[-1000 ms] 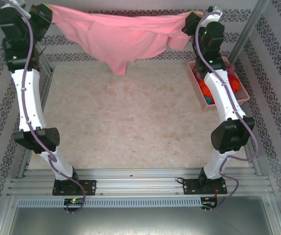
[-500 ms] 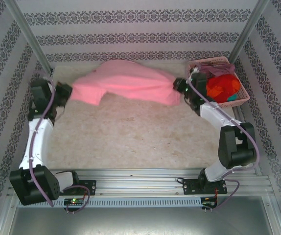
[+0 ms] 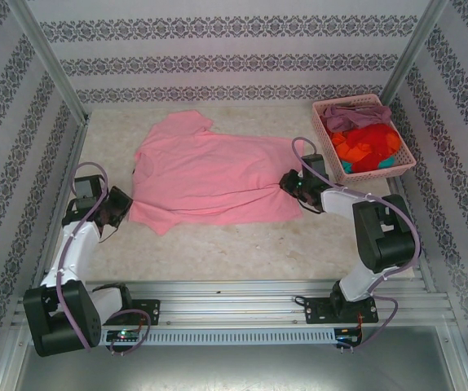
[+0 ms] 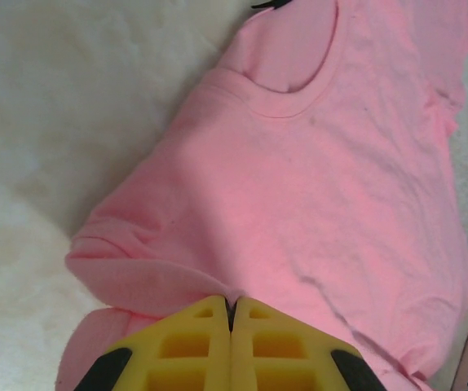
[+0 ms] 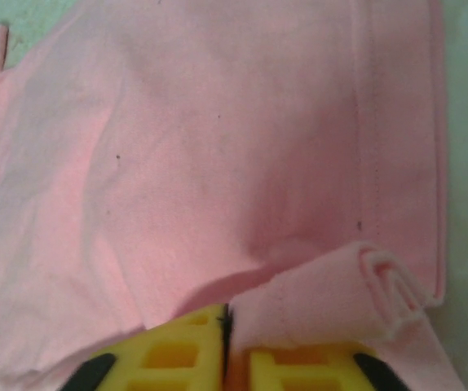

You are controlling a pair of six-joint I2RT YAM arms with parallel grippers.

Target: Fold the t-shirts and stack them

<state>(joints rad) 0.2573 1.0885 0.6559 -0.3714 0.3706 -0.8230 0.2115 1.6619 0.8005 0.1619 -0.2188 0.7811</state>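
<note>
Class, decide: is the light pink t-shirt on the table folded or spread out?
Spread out: the t-shirt lies mostly flat, neckline showing, not yet folded.

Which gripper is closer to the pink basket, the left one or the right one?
Right. The right gripper pinches the pink shirt a little left of the basket; the left gripper pinches the shirt's opposite edge, across the table.

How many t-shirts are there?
4: pink shirt spread on the table; mauve shirt, orange shirt and teal shirt in the basket. More may hide underneath.
</note>
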